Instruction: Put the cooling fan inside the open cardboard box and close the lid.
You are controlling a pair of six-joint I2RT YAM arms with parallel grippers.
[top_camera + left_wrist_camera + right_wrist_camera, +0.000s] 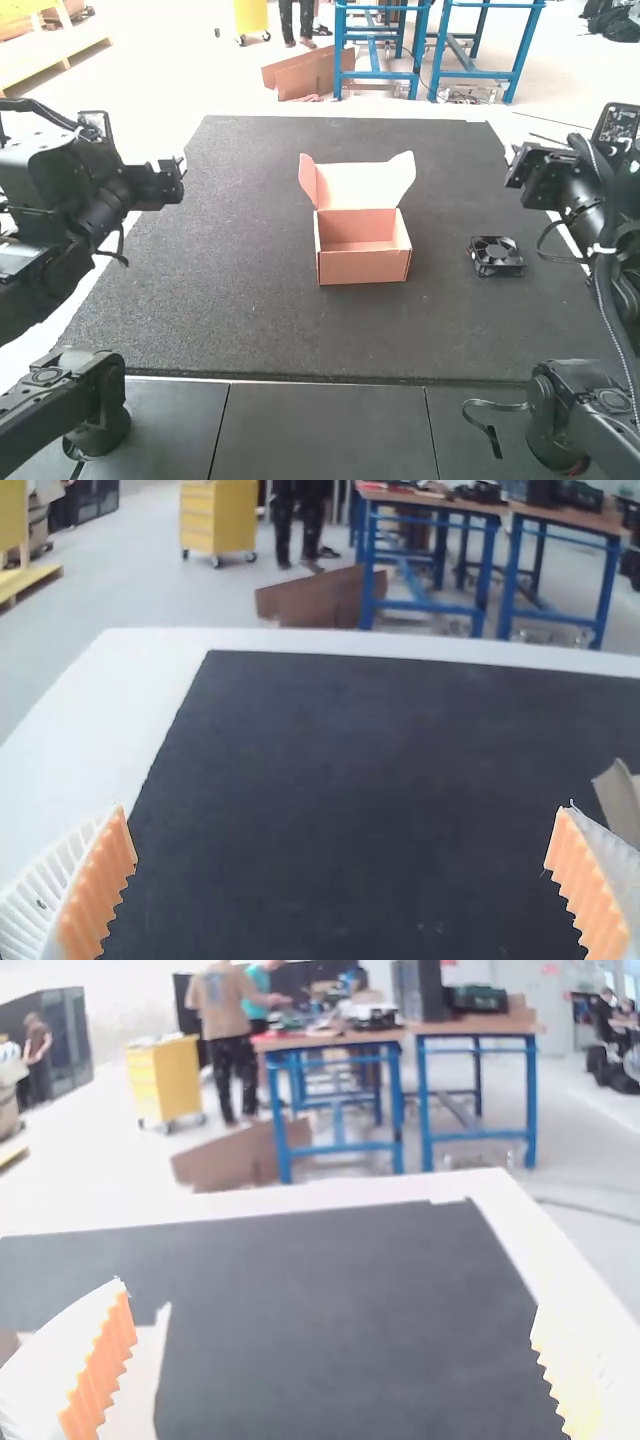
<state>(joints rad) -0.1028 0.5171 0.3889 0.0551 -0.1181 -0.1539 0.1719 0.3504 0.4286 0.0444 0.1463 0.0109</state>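
Lying flat right of the cardboard box (pixel 363 245), the cooling fan (pixel 497 255) could probably skid under a shallow pinch; left gripper (pixel 340 890) and right gripper (pixel 330 1375) both hung open.

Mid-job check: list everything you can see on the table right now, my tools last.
cardboard box: one, brown, middle of the mat, lid flap standing up, open.
cooling fan: one, black, flat on the mat to the right of the box, apart from it.
mat: one, black, covering the table.
table: one, white, bordering the mat.
left tool: one, white ribbed with orange pads, open, over the mat's left side.
right tool: one, same colours, open, at the mat's right side.
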